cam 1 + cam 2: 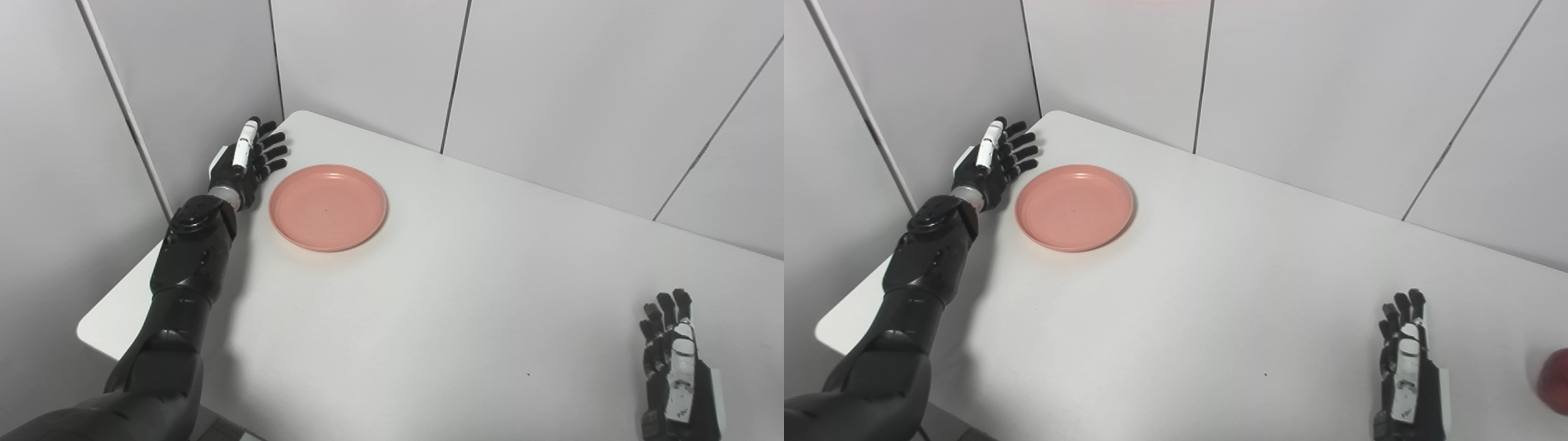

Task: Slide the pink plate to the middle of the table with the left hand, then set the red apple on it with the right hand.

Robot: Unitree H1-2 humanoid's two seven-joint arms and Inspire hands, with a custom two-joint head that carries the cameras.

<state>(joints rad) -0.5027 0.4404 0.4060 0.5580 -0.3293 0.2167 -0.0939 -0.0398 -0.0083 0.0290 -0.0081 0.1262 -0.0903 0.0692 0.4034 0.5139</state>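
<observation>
Neither step looks done. The pink plate (328,207) lies flat on the worktop (465,294) just beside the left hand (246,165), on its inner side, well off toward the far left corner rather than mid-worktop. That hand is spread, fingers extended, holding nothing; contact with the rim cannot be confirmed. The right hand (1407,373) rests with fingers apart and empty. The red apple (1554,381) sits near it on its outer side (only partly in the right eye view). Judged remaining: slide, then apple placement.
</observation>
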